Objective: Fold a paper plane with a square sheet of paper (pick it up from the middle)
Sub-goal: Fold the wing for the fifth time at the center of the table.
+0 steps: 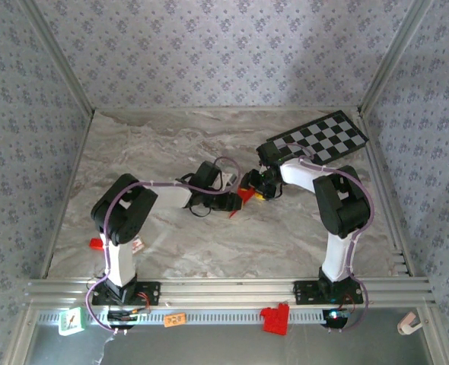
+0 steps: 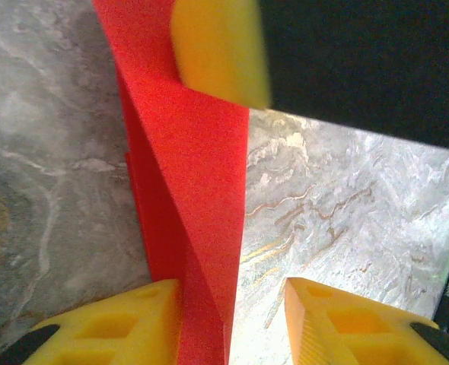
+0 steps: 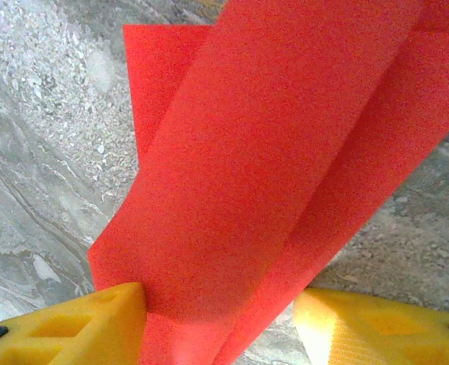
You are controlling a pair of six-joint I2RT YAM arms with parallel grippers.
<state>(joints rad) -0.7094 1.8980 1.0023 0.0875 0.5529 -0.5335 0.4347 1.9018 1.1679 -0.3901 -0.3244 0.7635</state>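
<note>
The red sheet of paper [image 1: 246, 195] is folded into a long creased strip at the middle of the marble table, between the two grippers. In the left wrist view the paper [image 2: 194, 190] runs along the left finger of my left gripper [image 2: 230, 283]. A strip of bare table separates it from the other finger, so the jaws are open. A yellow finger [image 2: 217, 53] of the right gripper rests over its far end. The right gripper [image 3: 221, 289] is open. The paper [image 3: 270, 152] slants between its fingers, against the left one and just reaching the right fingertip. From above, the left gripper [image 1: 236, 201] and right gripper [image 1: 260, 186] nearly meet.
A black-and-white checkered board [image 1: 323, 138] lies at the back right, behind the right arm. A chunky red bracket [image 1: 276, 319] sits on the front rail, and a small red piece [image 1: 95, 243] lies by the left arm's base. Aluminium posts and patterned walls enclose the table.
</note>
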